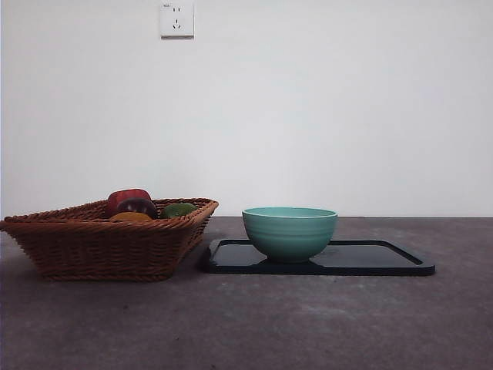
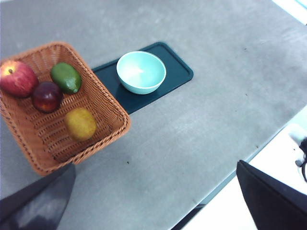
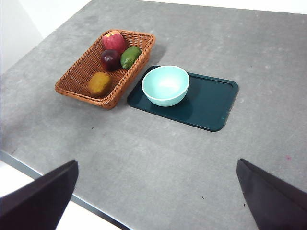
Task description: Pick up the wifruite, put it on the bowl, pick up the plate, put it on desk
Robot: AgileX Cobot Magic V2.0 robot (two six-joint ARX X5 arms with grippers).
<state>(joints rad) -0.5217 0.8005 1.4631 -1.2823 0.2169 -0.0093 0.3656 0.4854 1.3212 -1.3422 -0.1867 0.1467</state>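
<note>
Left end effector (image 2: pixel 156 201): jaws spread wide, holding nothing, high above the surface (image 2: pixel 216 120), well apart from all items.
Right end effector (image 3: pixel 156 196): jaws spread wide, empty, likewise raised clear of the items.
Wifruite (image 3: pixel 99 83): oval, orange-brown, lying in the wicker basket (image 3: pixel 76 76) at the end away from the other fruit.
Red fruit (image 3: pixel 114 41), dark purple fruit (image 3: pixel 110 59) and green fruit (image 3: pixel 130 57): clustered together at the basket's other end.
Bowl (image 3: pixel 165 85): teal, upright, empty, standing on the black tray (image 3: pixel 211 103) at the end just beside the basket.
Tray: flat on the surface.
</note>
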